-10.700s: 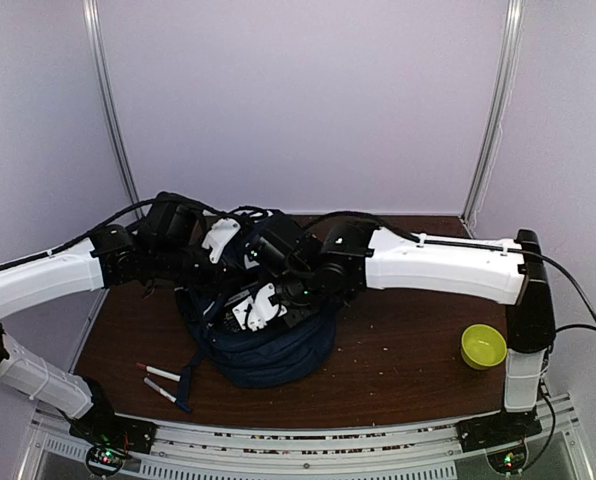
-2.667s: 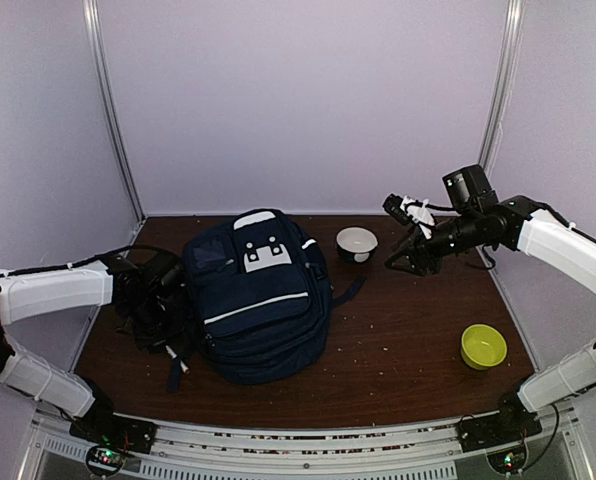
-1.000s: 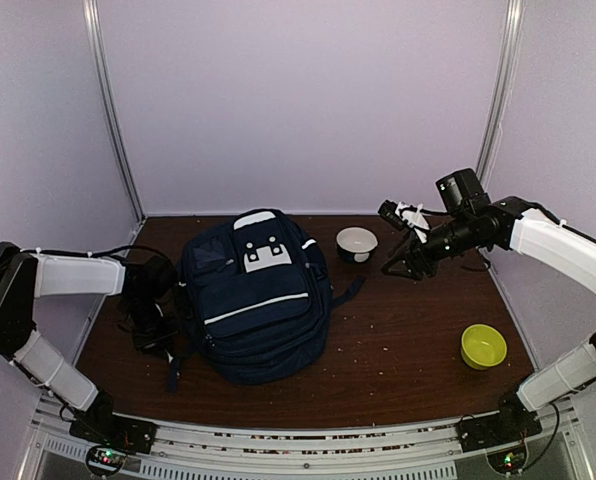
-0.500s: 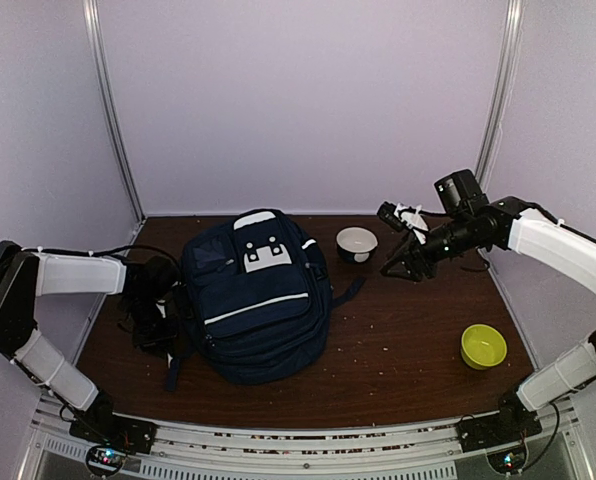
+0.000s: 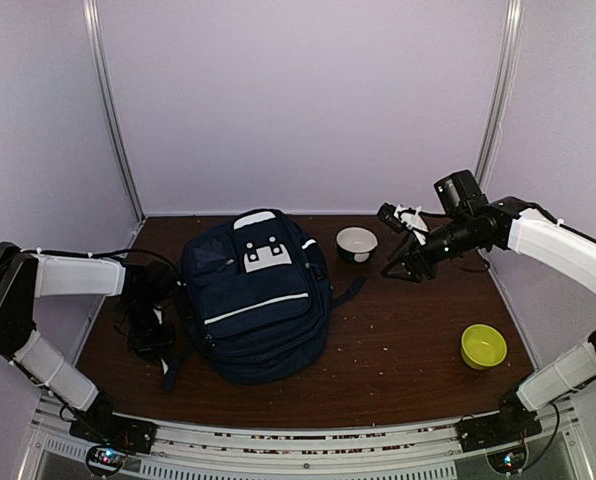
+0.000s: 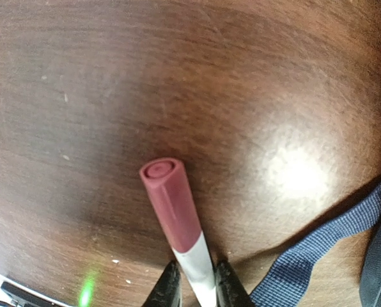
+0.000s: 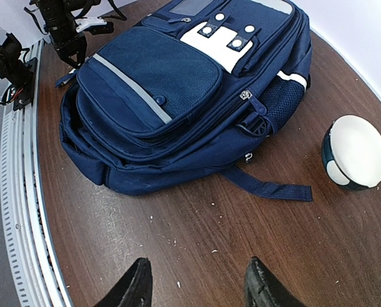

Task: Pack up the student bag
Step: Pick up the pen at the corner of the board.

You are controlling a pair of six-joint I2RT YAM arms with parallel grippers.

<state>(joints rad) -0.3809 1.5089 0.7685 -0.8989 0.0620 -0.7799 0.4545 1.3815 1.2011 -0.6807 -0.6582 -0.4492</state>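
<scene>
While the left gripper (image 6: pixel 197 289) straddles a marker's (image 6: pixel 171 204) white barrel on the table (image 5: pixel 398 350), I cannot tell whether it pinches or merely flanks it. Just right, the bag (image 5: pixel 253 295) lies flat, front up. Past a white bowl (image 5: pixel 356 242), the right gripper (image 7: pixel 197 284) hangs spread, empty.

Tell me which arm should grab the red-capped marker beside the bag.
Left. The left gripper straddles the marker beside the student bag; the right gripper hangs open beyond it, near the white bowl.
</scene>
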